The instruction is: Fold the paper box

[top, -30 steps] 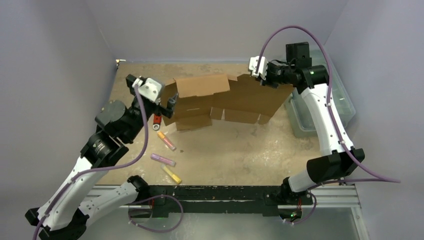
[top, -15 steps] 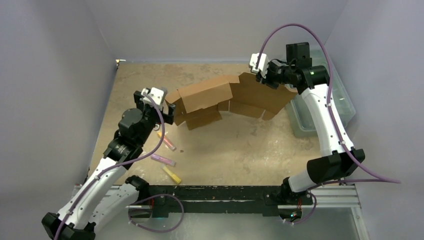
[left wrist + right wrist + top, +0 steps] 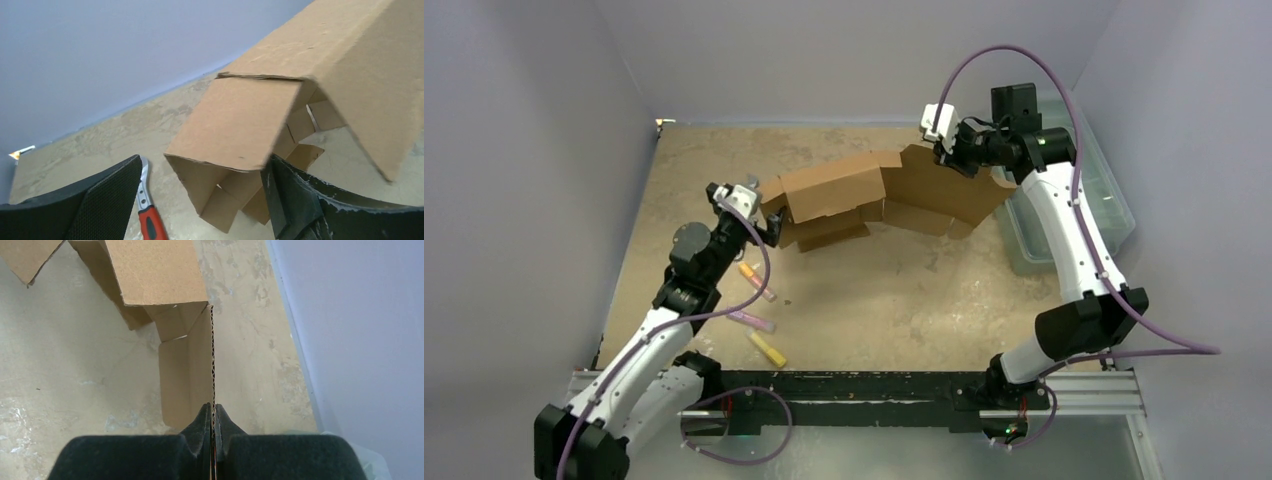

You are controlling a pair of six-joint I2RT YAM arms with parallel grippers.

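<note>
The paper box (image 3: 874,192), brown cardboard with flaps, is lifted off the table and bent into an arch. My right gripper (image 3: 943,150) is shut on its far right edge. In the right wrist view the corrugated edge (image 3: 212,360) runs straight into the closed gripper (image 3: 213,412). My left gripper (image 3: 765,222) is open at the box's left end. In the left wrist view the folded end panel (image 3: 235,125) hangs between the spread fingers (image 3: 107,197), and the right finger lies against the cardboard's lower corner.
A red-handled tool (image 3: 149,220) lies on the table under the left gripper. Three markers (image 3: 757,282) (image 3: 751,321) (image 3: 767,349) lie beside the left arm. A translucent pale-green bin (image 3: 1114,205) stands at the right wall. Grey walls enclose the table.
The left arm has come down at the box's left end, its jaws narrowing slightly. The box is still bent into an arch. The right gripper kept its hold.
</note>
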